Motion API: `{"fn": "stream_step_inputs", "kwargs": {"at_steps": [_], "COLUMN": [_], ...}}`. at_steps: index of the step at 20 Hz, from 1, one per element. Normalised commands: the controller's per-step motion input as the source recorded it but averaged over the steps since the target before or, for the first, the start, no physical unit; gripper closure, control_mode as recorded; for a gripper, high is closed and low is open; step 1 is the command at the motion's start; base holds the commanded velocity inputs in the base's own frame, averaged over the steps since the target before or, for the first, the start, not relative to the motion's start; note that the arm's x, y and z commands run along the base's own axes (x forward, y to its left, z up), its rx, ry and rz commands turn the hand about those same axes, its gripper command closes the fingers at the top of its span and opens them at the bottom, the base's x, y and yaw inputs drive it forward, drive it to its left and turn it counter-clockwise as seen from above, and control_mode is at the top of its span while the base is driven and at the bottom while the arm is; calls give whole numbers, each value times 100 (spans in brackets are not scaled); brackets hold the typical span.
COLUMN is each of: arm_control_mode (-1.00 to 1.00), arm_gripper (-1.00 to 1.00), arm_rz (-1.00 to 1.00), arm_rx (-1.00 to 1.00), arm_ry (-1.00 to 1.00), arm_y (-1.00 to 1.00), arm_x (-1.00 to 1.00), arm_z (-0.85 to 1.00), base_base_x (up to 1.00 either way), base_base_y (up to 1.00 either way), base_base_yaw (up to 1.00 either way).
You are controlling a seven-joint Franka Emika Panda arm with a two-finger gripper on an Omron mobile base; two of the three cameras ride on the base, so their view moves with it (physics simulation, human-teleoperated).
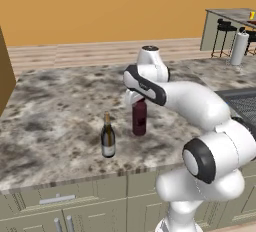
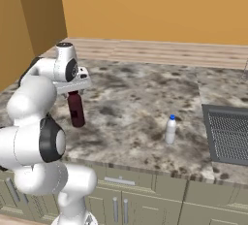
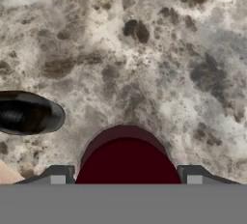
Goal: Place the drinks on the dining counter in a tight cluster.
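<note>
A tall maroon bottle (image 1: pixel 139 118) (image 2: pixel 76 110) stands upright on the marbled kitchen counter (image 1: pixel 50 106). My gripper (image 1: pixel 138 100) (image 2: pixel 73 90) (image 3: pixel 126 179) comes down over its top, one finger on each side of the cap (image 3: pixel 128 162), pressed against it. Just left of it stands the dark wine bottle (image 1: pixel 108 138) with a pale label, which the hand view catches from above (image 3: pixel 26 113). The small clear water bottle (image 2: pixel 170 129) with a blue cap stands well to the right on the same counter. The dining counter (image 1: pixel 227 13) lies far off at the back right.
Black bar stools (image 1: pixel 223 36) and a white paper towel roll (image 1: pixel 239 48) stand near the dining counter. A dark ribbed grille (image 2: pixel 230 132) is set into the kitchen counter at the right. Beige cabinet drawers (image 1: pixel 60 198) run below the front edge. A wooden cabinet side (image 2: pixel 29 20) rises at the left.
</note>
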Motion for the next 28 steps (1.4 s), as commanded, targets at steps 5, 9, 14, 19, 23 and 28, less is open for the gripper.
{"fn": "stream_step_inputs", "kwargs": {"at_steps": [5, 9, 14, 19, 23, 28], "arm_control_mode": [-100, -100, -100, -100, 100, 100], "arm_gripper": [100, 100, 100, 100, 100, 100], "arm_rz": [-1, -5, -5, 0, 0, 0], "arm_rx": [0, 0, 0, 0, 0, 0], "arm_ry": [0, 0, 0, 0, 0, 0], "arm_y": [-22, -16, -11, -2, 0, 0], "arm_x": [-53, -48, -47, -14, 0, 0], "arm_z": [35, 26, 20, 3, 0, 0], "base_base_x": [0, 0, 0, 0, -3, -50], "base_base_y": [0, 0, 0, 0, 0, -4], "base_base_yaw": [0, 0, 0, 0, 0, -2]}}
